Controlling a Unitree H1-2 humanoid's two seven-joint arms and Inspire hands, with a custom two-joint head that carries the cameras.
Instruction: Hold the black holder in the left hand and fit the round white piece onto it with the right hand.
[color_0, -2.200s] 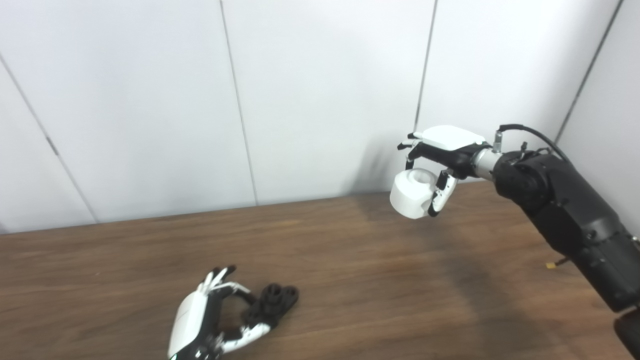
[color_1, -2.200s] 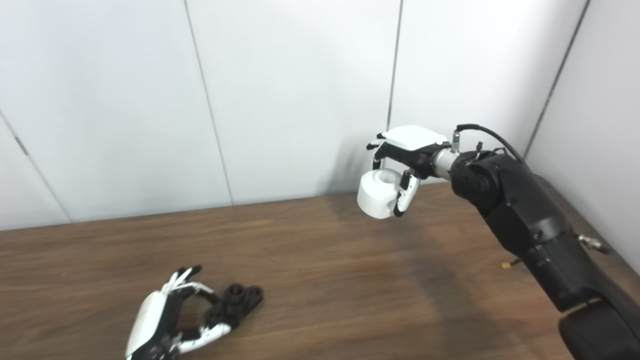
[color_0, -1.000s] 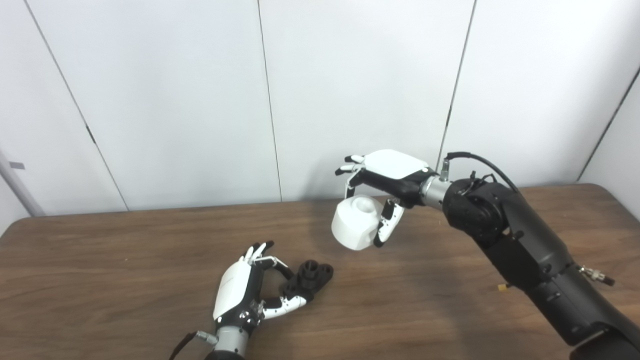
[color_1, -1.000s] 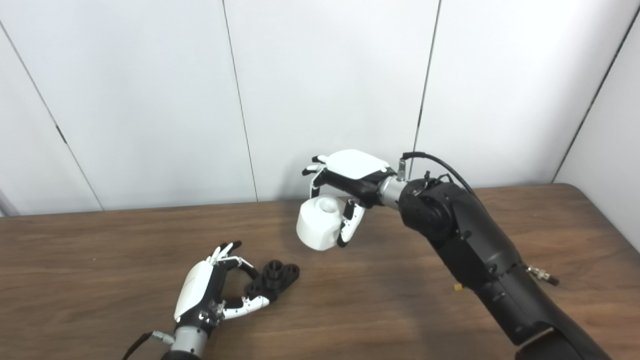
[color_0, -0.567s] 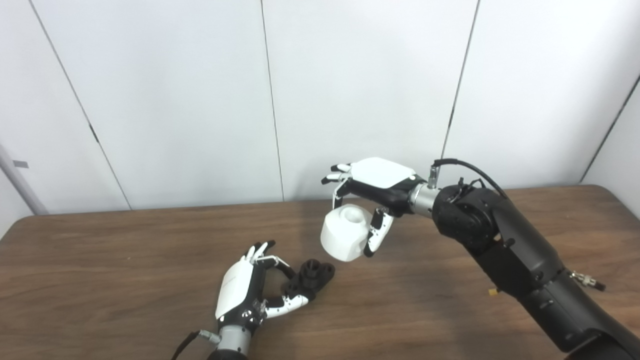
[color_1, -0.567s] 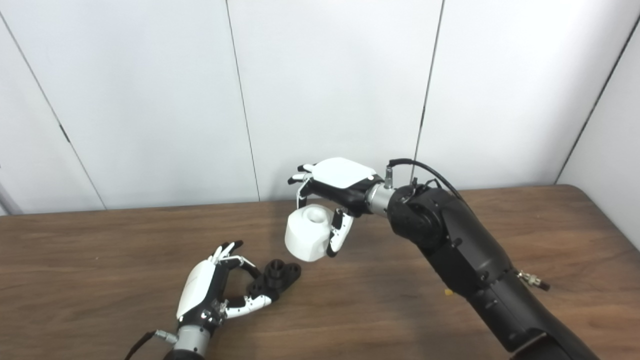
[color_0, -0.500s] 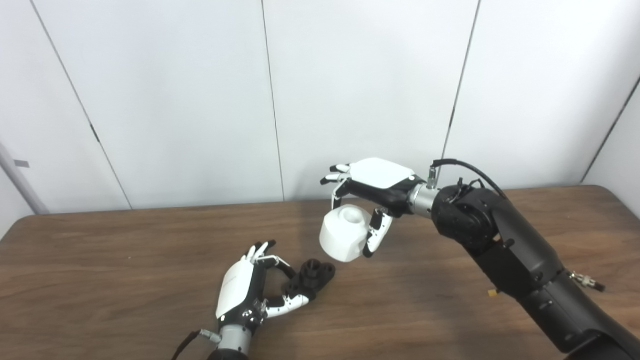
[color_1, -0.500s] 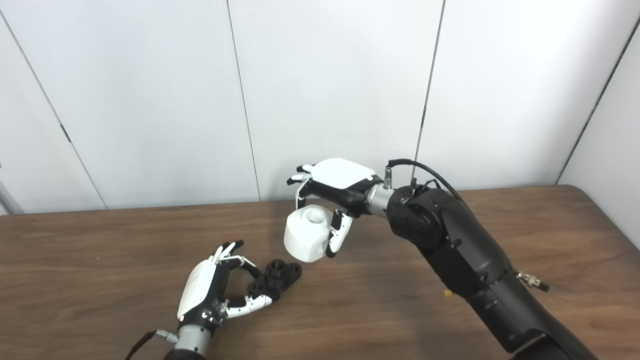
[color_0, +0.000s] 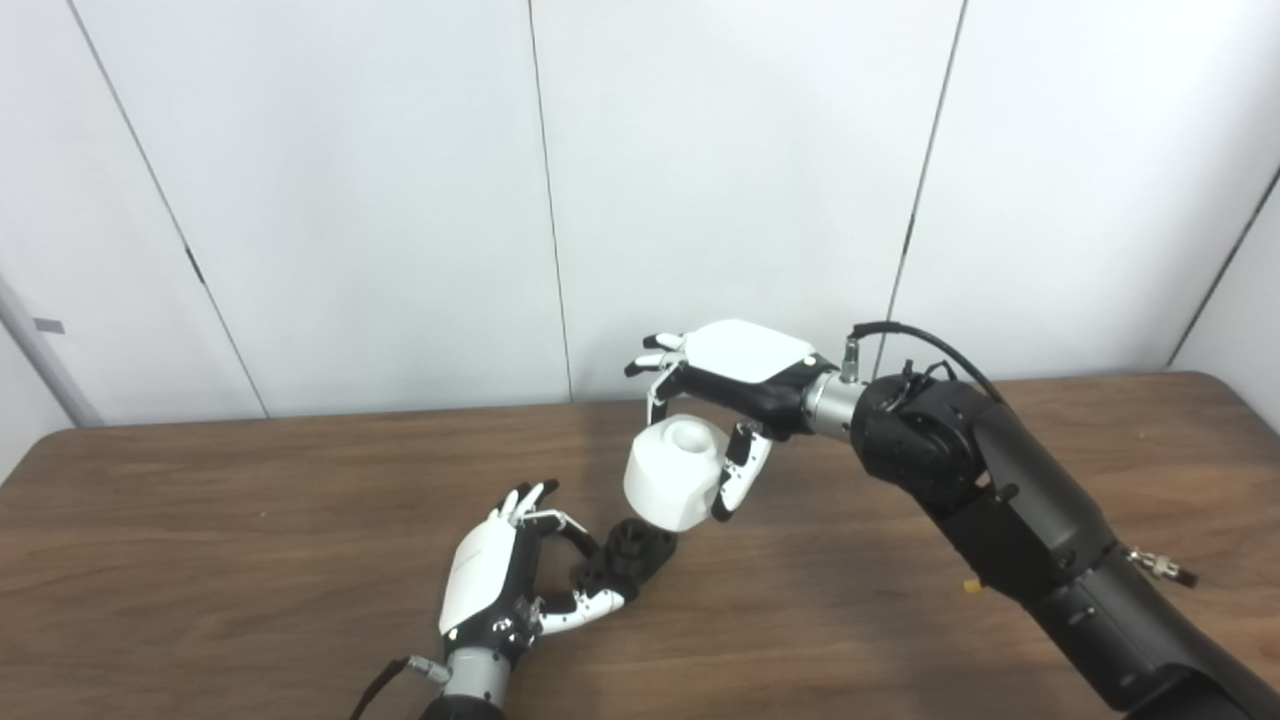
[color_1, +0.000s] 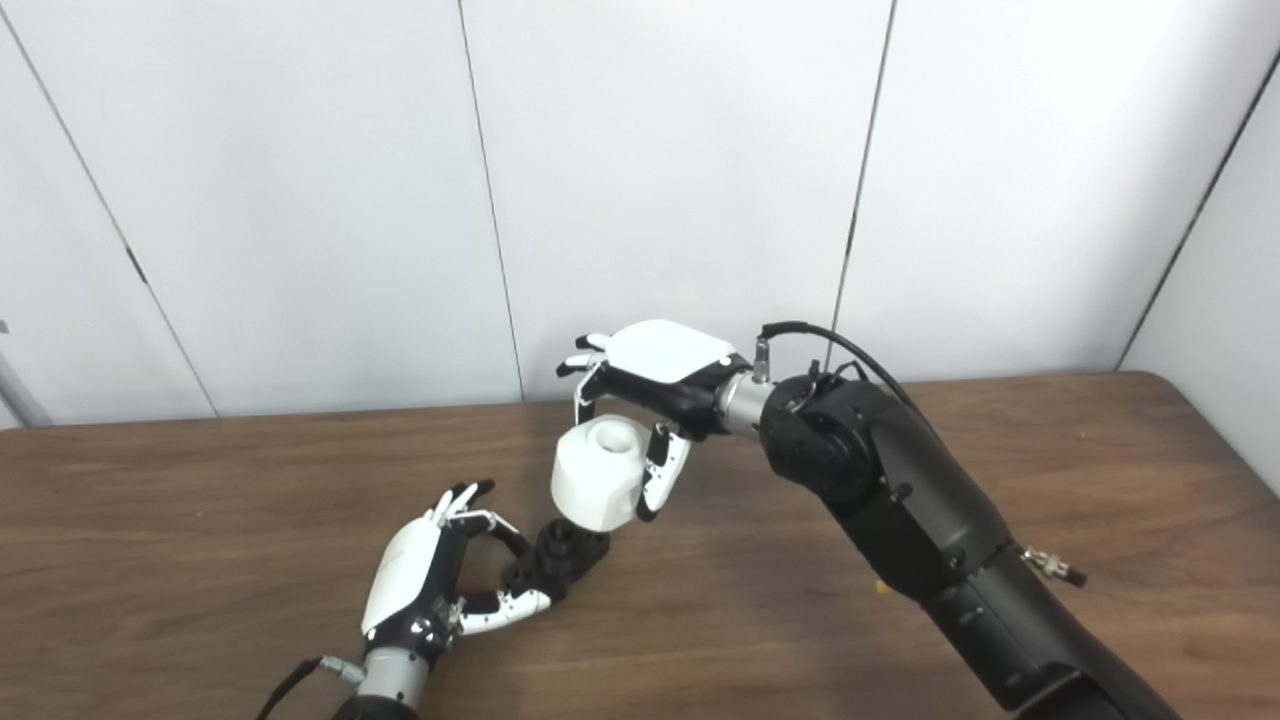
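Black holder sits low over the worktop, pinched in the left hand as a steady base; right hand fingers clasp the round white piece just above it, poised to seat.

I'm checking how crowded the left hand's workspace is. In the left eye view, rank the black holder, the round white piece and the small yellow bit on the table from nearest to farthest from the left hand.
1. black holder: gripped by the left hand, at its fingertips.
2. round white piece: just above and right of the holder, carried by the right hand.
3. small yellow bit: far right on the table, beside the right arm.
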